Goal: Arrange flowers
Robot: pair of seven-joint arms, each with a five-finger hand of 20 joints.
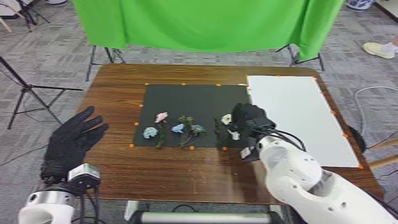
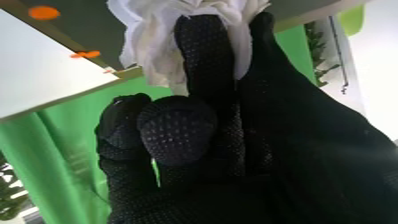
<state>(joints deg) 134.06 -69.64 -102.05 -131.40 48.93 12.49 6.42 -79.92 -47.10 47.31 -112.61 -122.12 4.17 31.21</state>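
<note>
1 white flower is gripped in the curled fingers of the right hand, at the right part of 1 black mat. 1 more white flower is just beside that hand; farther left lie 3 blue flowers and 1 pink flower. 1 white board lies right of the mat on the tabletop. The left hand is open at the tabletop's left side.
</note>
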